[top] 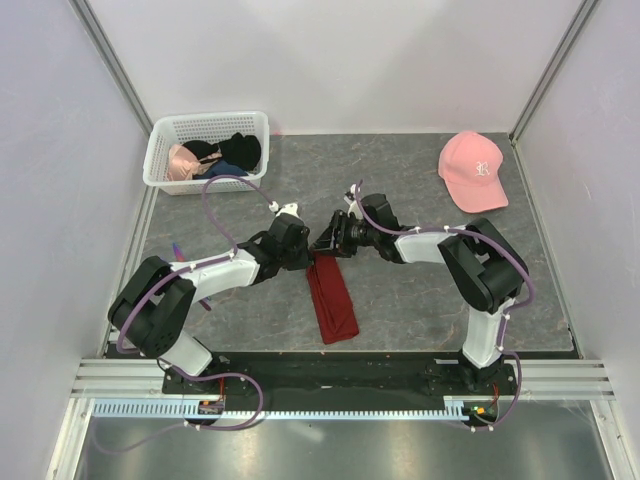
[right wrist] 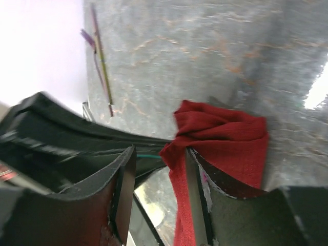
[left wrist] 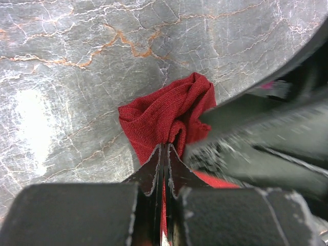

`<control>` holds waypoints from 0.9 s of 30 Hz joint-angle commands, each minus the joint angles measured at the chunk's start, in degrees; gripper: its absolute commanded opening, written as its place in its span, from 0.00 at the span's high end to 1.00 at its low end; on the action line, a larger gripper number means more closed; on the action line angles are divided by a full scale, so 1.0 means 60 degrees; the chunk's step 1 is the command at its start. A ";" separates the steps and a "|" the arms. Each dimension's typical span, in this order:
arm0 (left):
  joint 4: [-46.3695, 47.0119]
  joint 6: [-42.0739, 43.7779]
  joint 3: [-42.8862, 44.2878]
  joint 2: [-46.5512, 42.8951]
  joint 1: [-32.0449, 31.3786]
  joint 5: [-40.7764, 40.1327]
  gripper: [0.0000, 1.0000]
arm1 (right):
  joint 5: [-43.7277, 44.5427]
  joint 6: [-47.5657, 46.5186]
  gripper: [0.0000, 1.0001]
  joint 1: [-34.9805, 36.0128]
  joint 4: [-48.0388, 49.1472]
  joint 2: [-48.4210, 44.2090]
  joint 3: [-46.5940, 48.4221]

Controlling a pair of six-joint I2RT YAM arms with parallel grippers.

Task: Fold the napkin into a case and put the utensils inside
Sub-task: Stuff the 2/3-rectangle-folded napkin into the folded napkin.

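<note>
Where the two arms meet over the middle of the table (top: 420, 300), the top view shows each one folded at the elbow, forearm reaching inward. The left gripper (top: 304, 255) and right gripper (top: 328, 243) sit almost nose to nose at the far end of the napkin (top: 333, 305). The napkin lies as a narrow dark red strip running toward the near edge. A white basket (top: 160, 150) of garments (top: 235, 150) stands at the far left corner, and a pink cap (top: 472, 170) lies at the far right, both well apart from the cloth.

Left wrist view: the left gripper (left wrist: 164, 149) points down at the table. Its fingers (left wrist: 151, 171) are pressed together on a pinch of the napkin (left wrist: 164, 113), which bunches up just beyond the tips. The right gripper (left wrist: 256, 128) crosses in from the right, blurred.

Right wrist view: the right gripper (right wrist: 160, 152) is tilted, its fingers (right wrist: 125, 179) standing apart. The bunched end of the napkin (right wrist: 225, 138) reaches into the gap and lies along one finger, not clamped. Two thin sticks (right wrist: 100, 61), too small to identify, lie by the table's edge.
</note>
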 commanded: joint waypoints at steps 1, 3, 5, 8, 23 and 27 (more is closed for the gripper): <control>-0.0011 0.0088 0.0195 -0.0275 -0.0053 0.0136 0.98 | -0.0180 -0.0344 0.50 0.0038 -0.0009 -0.0481 -0.0037; -0.0025 0.0088 0.0195 -0.0348 -0.0053 0.0122 0.98 | -0.0239 -0.0300 0.51 0.0038 0.0064 -0.0393 -0.0008; -0.0025 0.0103 0.0195 -0.0363 -0.0039 0.0136 0.98 | -0.0196 -0.0271 0.52 0.0024 0.0094 -0.0436 -0.0081; -0.0040 0.0059 0.0151 -0.0407 -0.0024 0.0136 0.98 | -0.0239 -0.0300 0.53 0.0009 0.0079 -0.0422 -0.0096; 0.0238 -0.0468 -0.0331 -0.0670 0.0386 0.0371 0.98 | -0.0459 -0.0006 0.58 0.0214 0.1092 0.1030 -0.0228; 0.0224 -0.0454 -0.0332 -0.0642 0.0445 0.0502 0.98 | -0.0401 -0.0403 0.51 0.0185 0.0402 0.0473 -0.0125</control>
